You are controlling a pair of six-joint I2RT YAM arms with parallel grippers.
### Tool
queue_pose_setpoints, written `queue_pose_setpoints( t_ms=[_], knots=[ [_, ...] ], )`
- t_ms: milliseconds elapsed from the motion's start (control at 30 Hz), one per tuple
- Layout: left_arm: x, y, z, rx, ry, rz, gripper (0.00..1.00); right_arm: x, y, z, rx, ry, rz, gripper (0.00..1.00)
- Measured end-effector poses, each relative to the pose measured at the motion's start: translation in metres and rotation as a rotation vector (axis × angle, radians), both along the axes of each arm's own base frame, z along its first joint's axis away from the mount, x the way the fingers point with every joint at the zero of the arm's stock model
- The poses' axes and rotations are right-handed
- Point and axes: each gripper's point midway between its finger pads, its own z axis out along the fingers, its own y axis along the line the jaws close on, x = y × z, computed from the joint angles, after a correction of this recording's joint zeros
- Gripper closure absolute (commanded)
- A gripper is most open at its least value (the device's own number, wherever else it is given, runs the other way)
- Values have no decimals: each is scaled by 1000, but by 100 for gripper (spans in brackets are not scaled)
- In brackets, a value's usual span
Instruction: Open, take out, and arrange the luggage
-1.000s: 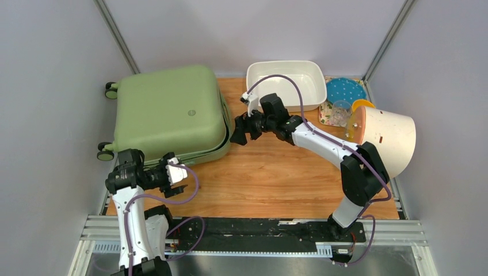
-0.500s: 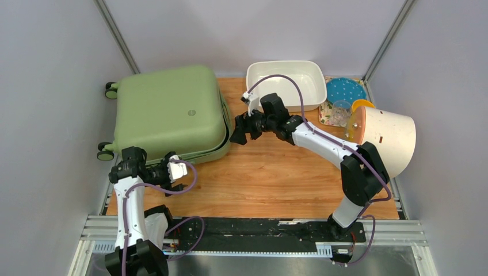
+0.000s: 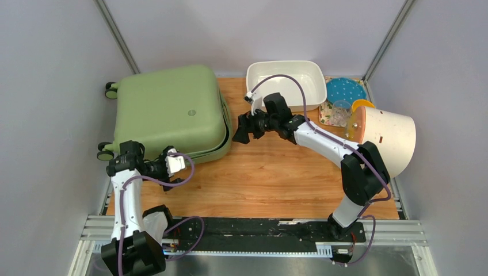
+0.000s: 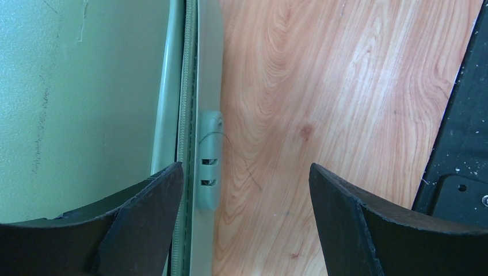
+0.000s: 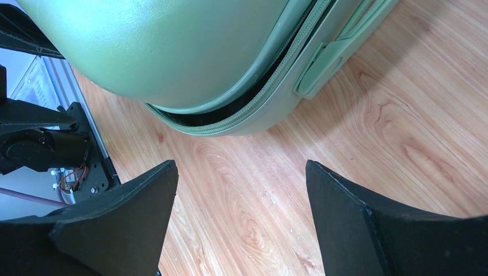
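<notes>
The luggage point(image 3: 167, 112) is a sage-green hard-shell suitcase lying flat at the table's back left, wheels to the left. Its lid stands slightly ajar, with a dark gap along the unzipped seam point(image 5: 253, 86). My left gripper point(image 3: 172, 165) is open at the suitcase's near edge; the seam and a small green zip lock lie between its fingers. My right gripper point(image 3: 239, 131) is open and empty just right of the suitcase's right side, above bare wood. Both halves of the shell point(image 5: 172, 52) fill the top of the right wrist view.
A white tub point(image 3: 286, 83) stands at the back centre. A cream cylinder with an orange end point(image 3: 384, 138) lies at the right, beside a blue dotted plate point(image 3: 346, 90), a clear cup point(image 3: 341, 111) and a floral cloth. A black rail point(image 3: 253, 230) runs along the near edge.
My left gripper has moved slightly down and towards the suitcase's near edge. My right gripper has shifted slightly right.
</notes>
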Motion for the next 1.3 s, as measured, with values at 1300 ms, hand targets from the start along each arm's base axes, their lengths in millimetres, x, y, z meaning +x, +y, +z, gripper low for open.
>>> queue_pose_setpoints(
  t_ms=[1300],
  knots=[
    [19,19,-77,152,18,3,13,0,-7,-5,13,42,-7,15]
  ],
)
